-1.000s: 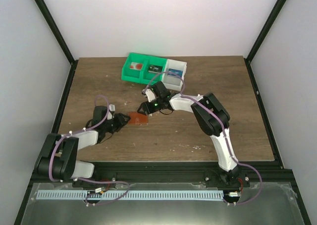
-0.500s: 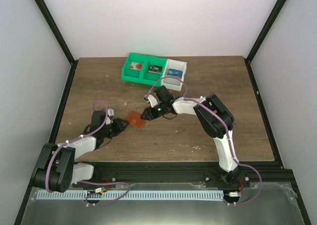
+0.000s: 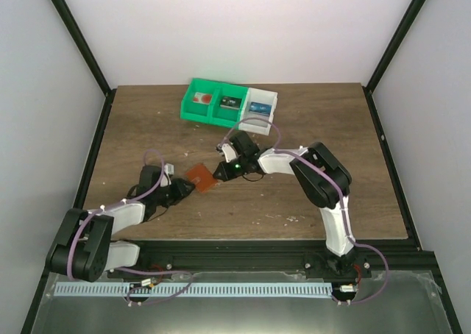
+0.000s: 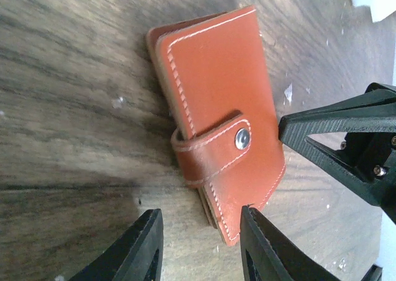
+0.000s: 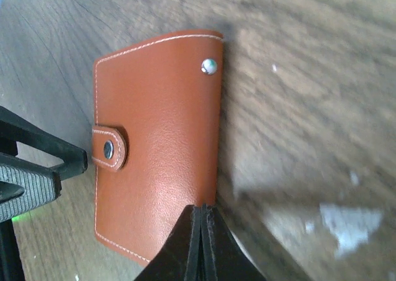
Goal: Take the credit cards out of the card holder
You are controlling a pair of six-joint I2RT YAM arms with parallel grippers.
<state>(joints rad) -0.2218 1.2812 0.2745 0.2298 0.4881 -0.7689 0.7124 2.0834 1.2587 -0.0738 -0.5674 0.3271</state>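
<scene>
The card holder point(image 3: 202, 176) is a reddish-brown leather wallet lying closed on the wooden table, its strap snapped shut point(image 4: 216, 108) point(image 5: 154, 145). No credit cards show; only layered leather edges are visible. My left gripper point(image 3: 185, 187) point(image 4: 199, 214) is open at the holder's near-left corner, which reaches in between the fingers, with one fingertip point(image 4: 249, 214) touching the edge. My right gripper point(image 3: 218, 171) point(image 5: 203, 208) is shut with nothing in it. Its tips rest against the holder's folded edge on the opposite side.
A green-and-white three-compartment bin point(image 3: 193, 111) with small items in it stands at the back of the table, beyond the right arm. Black frame posts and white walls enclose the table point(image 3: 353, 157).
My right gripper has closed from half open to shut and slid toward the holder's edge. The holder has shifted slightly left and nearer. The left arm moved a little with it.
</scene>
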